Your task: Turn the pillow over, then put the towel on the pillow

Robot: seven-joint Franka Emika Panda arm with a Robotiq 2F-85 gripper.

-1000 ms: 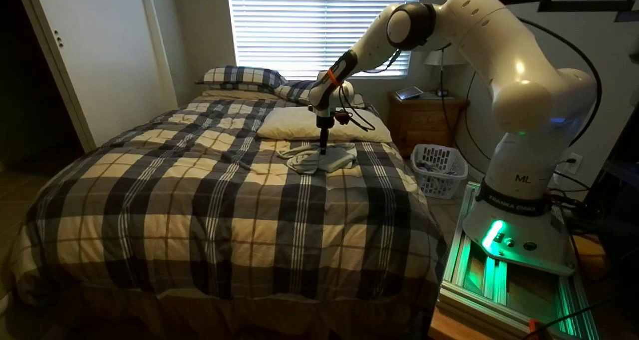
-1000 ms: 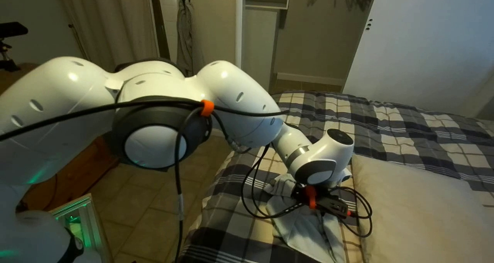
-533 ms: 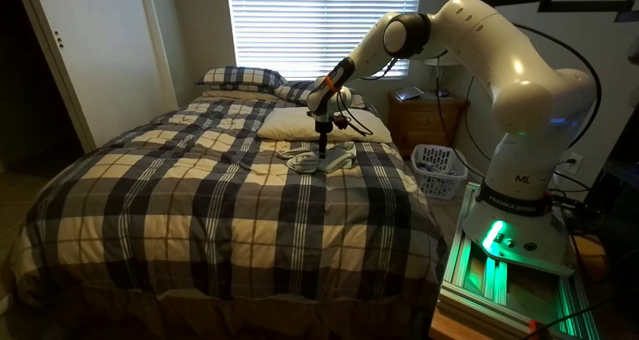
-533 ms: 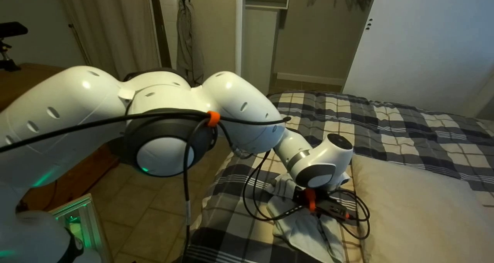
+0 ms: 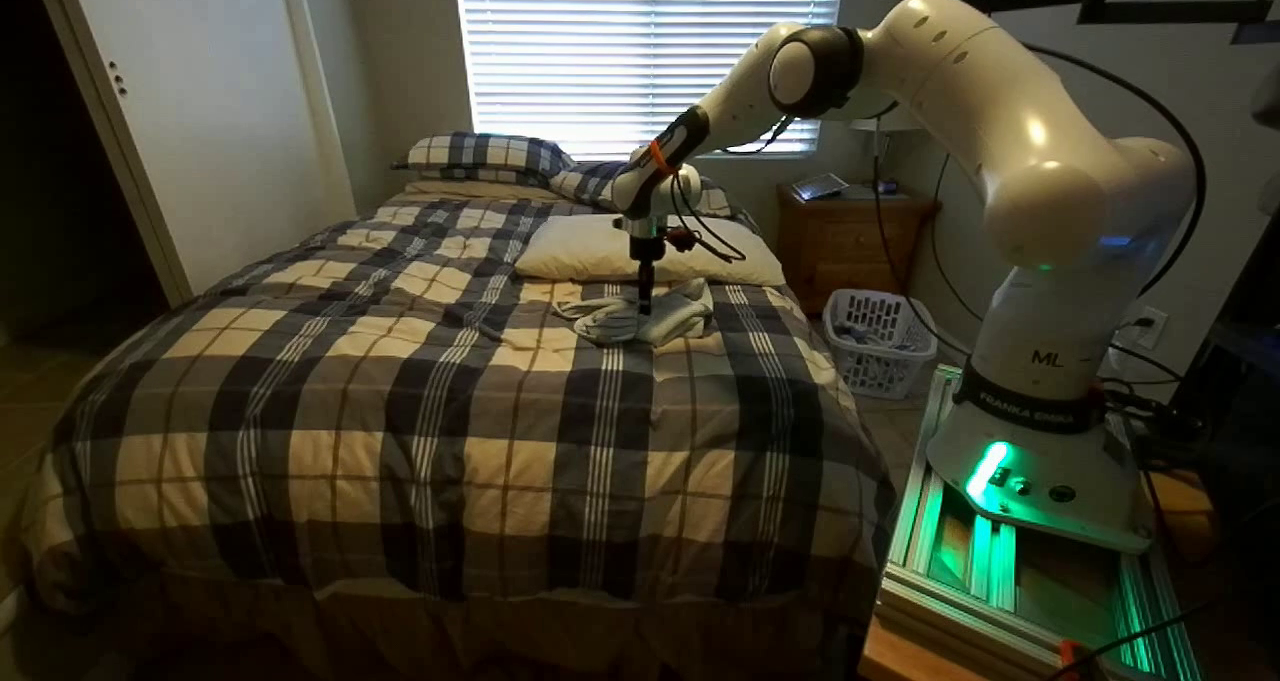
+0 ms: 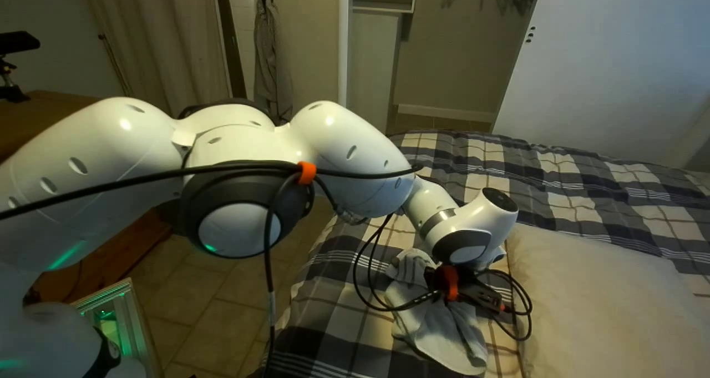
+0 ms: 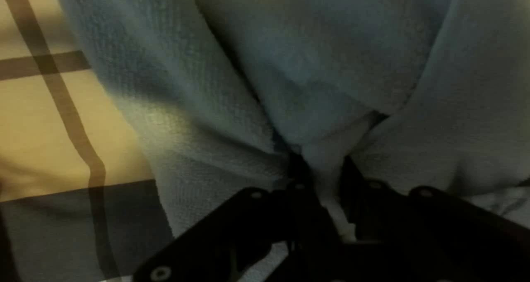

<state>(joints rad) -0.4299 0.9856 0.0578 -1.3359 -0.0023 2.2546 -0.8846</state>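
A pale grey-white towel (image 5: 683, 319) lies crumpled on the plaid bed, just in front of the white pillow (image 5: 570, 249). In an exterior view the towel (image 6: 435, 333) is partly covered by the wrist, and the pillow (image 6: 599, 300) lies flat beside it. My gripper (image 5: 645, 306) points straight down into the towel's middle. Up close in the wrist view, the gripper (image 7: 322, 162) is shut on a gathered fold of the towel (image 7: 178, 149), with cloth filling the narrow gap between the dark fingers. Folds run in toward the fingertips.
Plaid pillows (image 5: 485, 156) rest at the head of the bed. A white laundry basket (image 5: 880, 346) and a wooden nightstand (image 5: 855, 241) stand on the floor beside the bed. Black cables (image 6: 371, 306) loop from the wrist above the bedspread.
The arm has come down a little into the towel. The fingers have closed, bunching the cloth, and the towel's near edge has drawn in. The pillow has not moved.
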